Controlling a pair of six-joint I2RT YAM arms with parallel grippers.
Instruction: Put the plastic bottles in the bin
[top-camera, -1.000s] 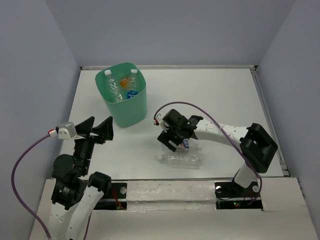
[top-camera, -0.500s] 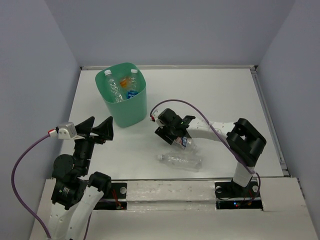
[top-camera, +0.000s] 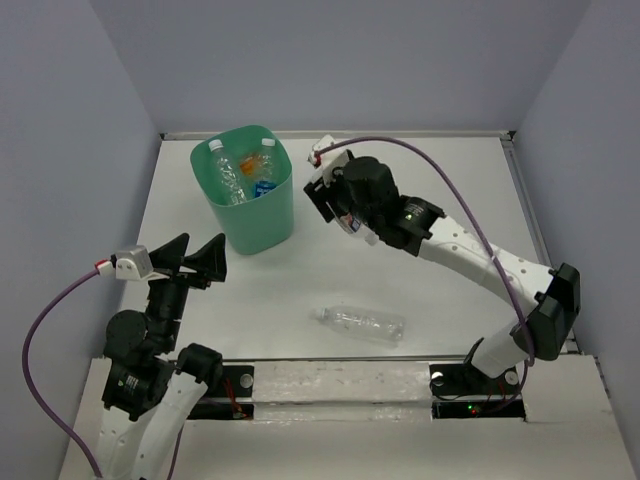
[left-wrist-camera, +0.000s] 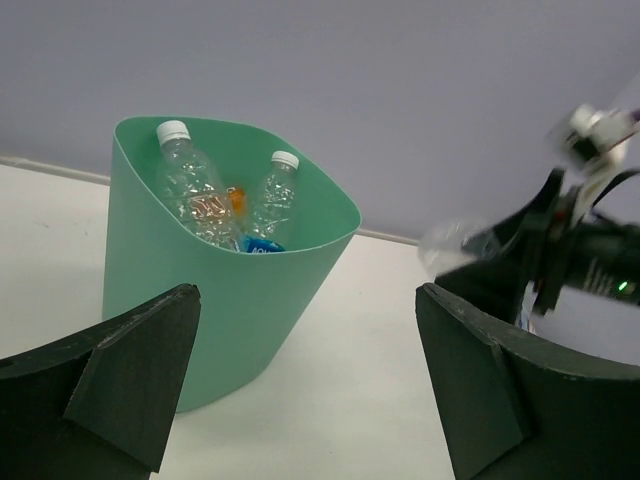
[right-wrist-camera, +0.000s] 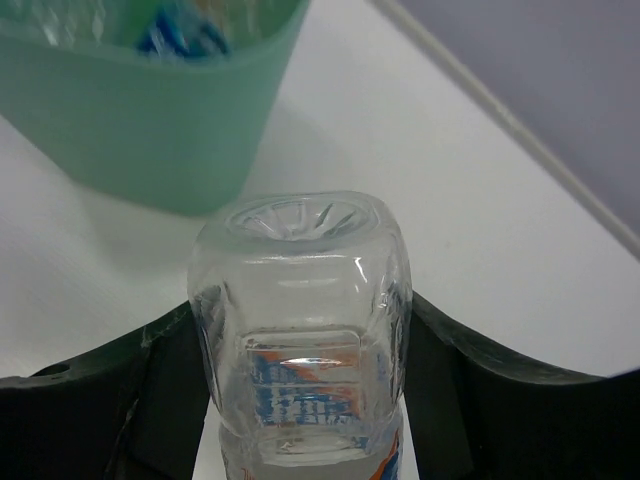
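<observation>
Since R arm (top-camera: 450, 245) rose off the table (top-camera: 460, 170), its bottle (right-wrist-camera: 300, 300) hangs just right of the bin (top-camera: 262, 215).
R fingers (right-wrist-camera: 90, 410) clamp it; L fingers (left-wrist-camera: 110, 380) unchanged, wide open, empty; 2nd bottle (top-camera: 362, 322) lies near.

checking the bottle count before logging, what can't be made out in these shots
- Held bottle: its cap end runs off the bottom edge of the right wrist view. From above, the right gripper and wrist cover nearly all of it.
- Binned bottles: the bin wall hides everything below the top layer in every view, so there is no sure count.
- Right arm: blurred in the left wrist view.
</observation>
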